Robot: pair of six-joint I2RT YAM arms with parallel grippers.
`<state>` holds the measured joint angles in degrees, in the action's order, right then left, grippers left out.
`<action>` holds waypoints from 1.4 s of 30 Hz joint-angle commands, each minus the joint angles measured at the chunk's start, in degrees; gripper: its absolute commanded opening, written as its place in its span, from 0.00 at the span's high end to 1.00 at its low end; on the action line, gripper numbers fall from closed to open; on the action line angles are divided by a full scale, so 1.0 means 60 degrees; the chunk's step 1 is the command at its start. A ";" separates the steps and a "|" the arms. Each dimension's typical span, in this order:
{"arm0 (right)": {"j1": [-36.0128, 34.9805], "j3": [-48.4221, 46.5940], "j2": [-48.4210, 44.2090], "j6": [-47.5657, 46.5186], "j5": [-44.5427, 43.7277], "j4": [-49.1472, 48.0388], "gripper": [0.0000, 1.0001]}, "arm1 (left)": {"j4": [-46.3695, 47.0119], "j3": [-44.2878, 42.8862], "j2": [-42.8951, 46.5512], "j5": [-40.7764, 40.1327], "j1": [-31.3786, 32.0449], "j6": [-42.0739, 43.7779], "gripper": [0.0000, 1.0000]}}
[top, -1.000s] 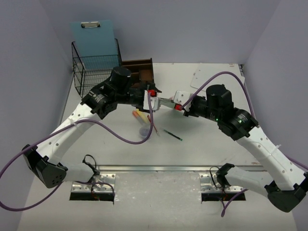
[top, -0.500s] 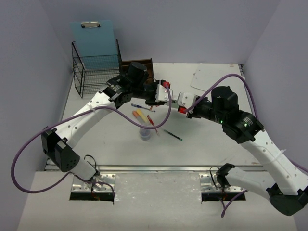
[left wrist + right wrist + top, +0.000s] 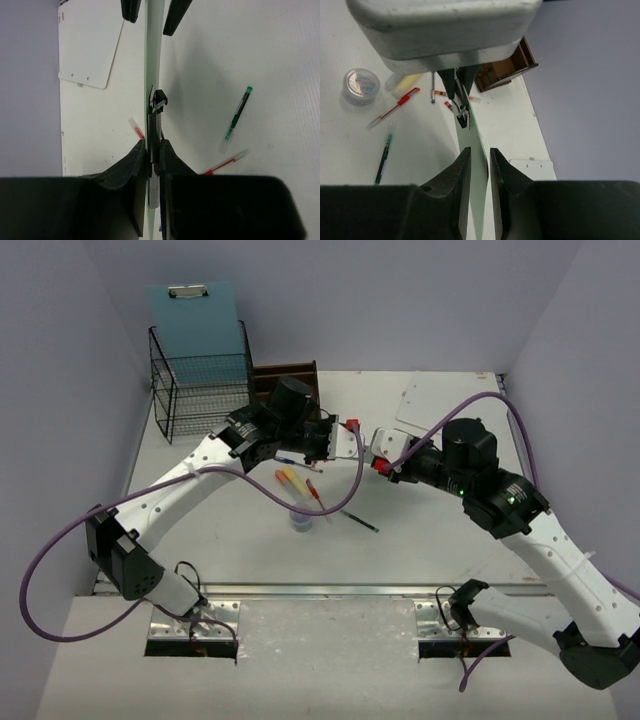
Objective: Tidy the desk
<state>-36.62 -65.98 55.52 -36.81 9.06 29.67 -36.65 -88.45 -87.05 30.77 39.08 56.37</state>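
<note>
In the overhead view the large flat white matte desk (image 3: 450,530) fills the floor of the frame between pale lavender walls, with the left tool (image 3: 352,443) and the right tool (image 3: 374,453) meeting nose to nose above its centre. A black wire-mesh rack (image 3: 200,380) stands at the upper left with a light blue clipboard (image 3: 195,315) upright behind it and a dark brown wooden tray (image 3: 285,372) just to its right. A flat white clipboard (image 3: 445,400) lies at the upper right. Below the tools lie a yellow highlighter (image 3: 292,478), a red pen (image 3: 313,492), a green pen (image 3: 358,521) and a small clear round jar (image 3: 301,518). In the left wrist view a thin pale-green board (image 3: 152,65) runs edge-on up the middle of the frame. The left tool's fingers (image 3: 132,160) are clamped on it at the bottom, just below its black clip (image 3: 160,97). At the top edge the right tool's dark jaws straddle the board, with a sliver of desk showing on the left side. In the right wrist view the board passes between the right tool's fingers (image 3: 462,170), which stand slightly parted, and the left tool pinches it by the clip near the frame's centre.
</note>
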 commanded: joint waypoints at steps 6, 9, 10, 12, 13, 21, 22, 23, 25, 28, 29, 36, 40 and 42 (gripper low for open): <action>-0.0034 -0.0179 -0.0632 0.1020 -0.0832 -0.0705 0.10 | -0.0275 -0.1534 0.1495 -0.1748 -0.0009 -0.0706 1.00; -0.0034 -0.0087 -0.0888 0.1282 -0.1167 -0.0736 0.08 | -0.1505 -0.2888 0.1563 -0.2782 -0.0009 -0.0478 1.00; -0.0034 -0.0017 -0.0952 0.1339 -0.1224 -0.0750 0.08 | -0.1740 -0.3179 0.1571 -0.3291 -0.0009 -0.0380 1.00; -0.0034 0.0081 -0.1093 0.1417 -0.1285 -0.0770 0.07 | -0.2224 -0.3743 0.1597 -0.4220 -0.0009 -0.0021 1.00; -0.0034 0.0138 -0.1114 0.1449 -0.1316 -0.0765 0.07 | -0.2329 -0.3858 0.1670 -0.4810 -0.0051 0.0202 1.00; -0.0034 0.0606 -0.1112 0.1622 -0.1234 -0.0914 0.07 | -0.3016 -0.4087 0.1878 -0.7089 -0.1931 0.2209 1.00; -0.0033 0.0642 -0.1077 0.1638 -0.1216 -0.0934 0.07 | -0.3153 -0.4112 0.1833 -0.7018 -0.2376 0.2446 1.00; -0.0022 0.0676 -0.1042 0.1639 -0.1193 -0.0980 0.07 | -0.3234 -0.4124 0.1776 -0.6823 -0.2928 0.2563 1.00; -0.0034 0.0736 -0.1009 0.1639 -0.1164 -0.1042 0.07 | -0.3415 -0.4237 0.1650 -0.6549 -0.3606 0.2971 1.00; -0.0042 0.0839 -0.0924 0.1654 -0.1122 -0.1152 0.07 | -0.3699 -0.4517 0.1274 -0.6092 -0.4681 0.3629 1.00; -0.0044 0.0869 -0.0899 0.1668 -0.1110 -0.1175 0.07 | -0.3750 -0.4600 0.1139 -0.5967 -0.5021 0.3803 1.00; -0.0034 0.1111 -0.0845 0.1688 -0.1100 -0.1282 0.07 | -0.4162 -0.4902 0.0287 -0.4661 -0.6332 0.4768 1.00; -0.0034 0.1214 -0.0845 0.1665 -0.1131 -0.1315 0.07 | -0.4121 -0.4735 0.0041 -0.4193 -0.6469 0.4949 1.00; -0.0034 0.1250 -0.0845 0.1639 -0.1144 -0.1341 0.07 | -0.4011 -0.4641 -0.0048 -0.4067 -0.6480 0.4975 1.00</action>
<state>-36.67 -58.64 50.47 -27.90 2.04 25.28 -63.40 -115.14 -87.09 1.81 0.73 83.17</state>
